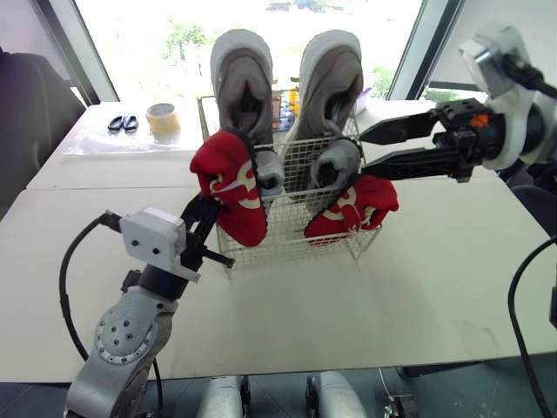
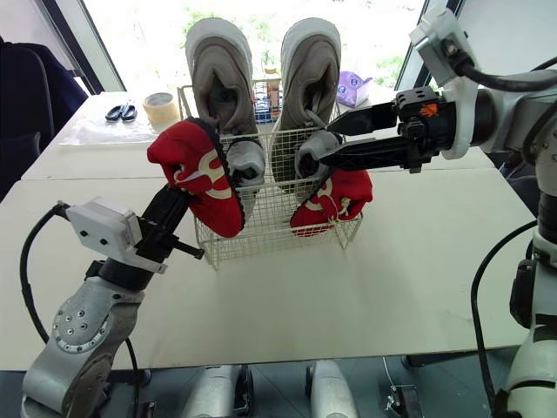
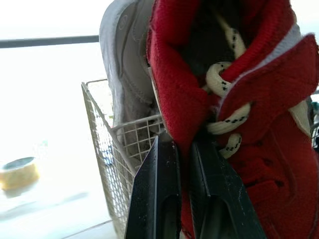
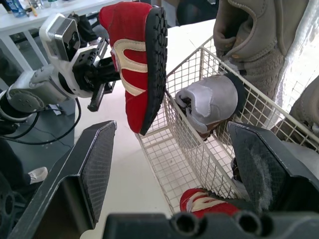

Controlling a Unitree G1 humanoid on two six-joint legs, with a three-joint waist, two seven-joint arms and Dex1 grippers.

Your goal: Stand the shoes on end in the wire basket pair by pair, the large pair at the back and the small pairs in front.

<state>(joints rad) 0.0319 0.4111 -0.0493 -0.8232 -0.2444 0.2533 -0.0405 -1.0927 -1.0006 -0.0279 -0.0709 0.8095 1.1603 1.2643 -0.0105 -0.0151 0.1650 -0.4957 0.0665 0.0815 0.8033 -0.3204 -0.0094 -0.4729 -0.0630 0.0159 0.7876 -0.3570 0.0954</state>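
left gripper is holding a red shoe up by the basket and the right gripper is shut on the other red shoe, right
Not quite: the right gripper is open and holds nothing, as the right wrist view shows. The other red shoe sits in the wire basket. The left gripper does hold a red shoe up by the basket.

Matt red suede shoe (image 1: 231,187), metal wire basket (image 1: 291,233)
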